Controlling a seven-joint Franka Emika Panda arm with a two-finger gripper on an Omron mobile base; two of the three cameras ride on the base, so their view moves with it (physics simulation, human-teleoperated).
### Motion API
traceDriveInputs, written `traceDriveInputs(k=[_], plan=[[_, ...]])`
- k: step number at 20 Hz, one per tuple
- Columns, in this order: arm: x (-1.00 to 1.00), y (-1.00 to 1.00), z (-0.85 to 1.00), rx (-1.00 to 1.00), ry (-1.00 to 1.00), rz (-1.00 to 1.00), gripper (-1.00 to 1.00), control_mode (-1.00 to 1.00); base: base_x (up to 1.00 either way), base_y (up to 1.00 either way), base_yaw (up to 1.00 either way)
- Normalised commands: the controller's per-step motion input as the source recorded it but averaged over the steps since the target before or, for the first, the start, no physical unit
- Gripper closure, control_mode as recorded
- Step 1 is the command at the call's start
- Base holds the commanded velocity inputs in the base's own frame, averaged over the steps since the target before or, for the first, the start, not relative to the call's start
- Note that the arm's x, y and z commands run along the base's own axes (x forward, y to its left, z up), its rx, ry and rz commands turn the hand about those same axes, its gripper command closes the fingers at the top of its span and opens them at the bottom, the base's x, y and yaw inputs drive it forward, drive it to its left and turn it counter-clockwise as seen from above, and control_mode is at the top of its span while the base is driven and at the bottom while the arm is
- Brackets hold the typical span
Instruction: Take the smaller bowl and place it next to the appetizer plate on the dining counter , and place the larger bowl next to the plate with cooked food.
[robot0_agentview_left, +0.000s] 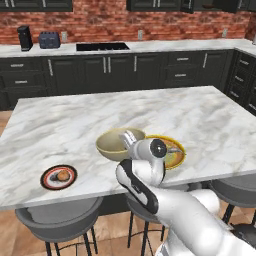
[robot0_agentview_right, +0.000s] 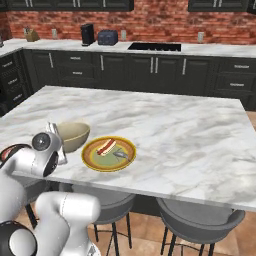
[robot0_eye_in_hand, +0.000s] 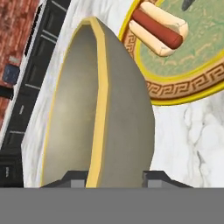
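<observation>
1. The wide, deep beige-olive ceramic bowl with a thin yellow rim (robot0_agentview_left: 114, 144) is seen standing on the long white grey-veined marble dining counter (robot0_agentview_left: 200, 120), just left of the large flat yellow-olive plate with a yellow rim (robot0_agentview_left: 175, 155), the two being close together or touching.
2. No contents can be made out inside the bowl (robot0_agentview_right: 75, 135); its inner wall appears bare in the hand view.
3. Red and white food (robot0_agentview_right: 105, 146), shaped like a sausage in a bun, is carried on the yellow plate (robot0_agentview_right: 109, 154), beside a small dark grey item (robot0_agentview_right: 120, 155) that cannot be identified.
4. The two-finger gripper (robot0_eye_in_hand: 114, 178) is placed at the bowl's near rim (robot0_eye_in_hand: 101, 109), one fingertip on each side of the wall, inside and outside; whether the rim is actually pinched cannot be told.
5. A small round plate with a dark reddish-brown rim (robot0_agentview_left: 58, 177), bearing a small food bit at its centre, is found well to the left of the bowl, near the counter's front edge.
6. Grey round stools (robot0_agentview_left: 55, 215) are set under the counter's near side.
</observation>
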Motion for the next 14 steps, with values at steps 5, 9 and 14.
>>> traceDriveInputs(k=[5,9,14], plan=[[0.2,0.31,-0.48,0.0,0.13,0.0,1.0,-1.0,0.0,0.0,0.0],[0.19,0.24,-0.44,0.0,0.11,0.0,1.0,-1.0,0.0,0.0,0.0],[0.18,0.11,-0.43,0.0,0.12,0.0,1.0,-1.0,0.0,0.0,0.0]])
